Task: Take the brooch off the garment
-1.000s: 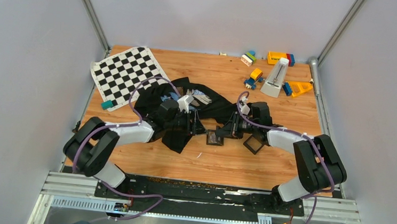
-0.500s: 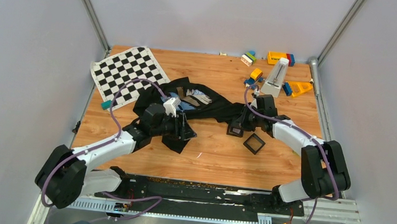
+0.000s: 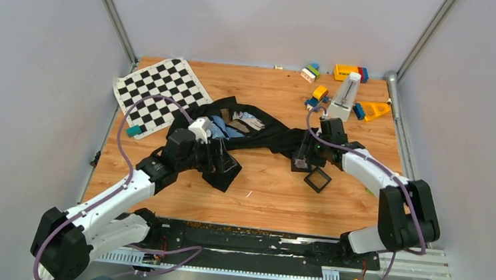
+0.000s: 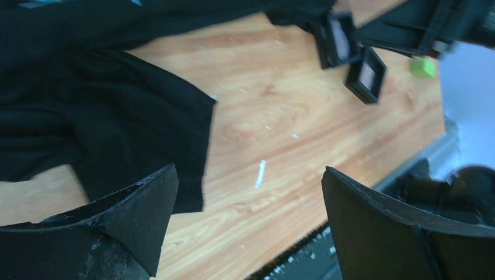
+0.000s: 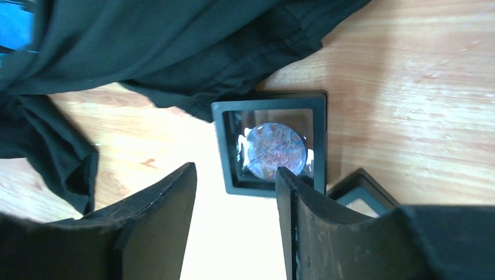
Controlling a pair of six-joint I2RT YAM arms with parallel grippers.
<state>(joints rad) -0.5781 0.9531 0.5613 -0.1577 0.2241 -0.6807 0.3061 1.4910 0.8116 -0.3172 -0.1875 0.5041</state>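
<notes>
From above, we note the left gripper [image 3: 228,165] over the near flap of the black garment [image 3: 262,136]. The right gripper [image 3: 302,159] is at a small black tray [image 3: 298,165] by the garment's right end, with a second tray [image 3: 317,179] just beside it. Left wrist view: the jaws stand wide with nothing between them, above the garment's edge and the bare table [image 4: 280,134]. Right wrist view: the jaws are partly apart and grip nothing. The brooch [image 5: 275,150], a round grey disc, lies inside the tray, off the garment.

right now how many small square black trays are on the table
2. One square black tray, holding the round greyish brooch, lies by the black garment's edge right of centre. The second tray sits just beside it, nearer the arm bases. Others could be hidden under the garment.
</notes>
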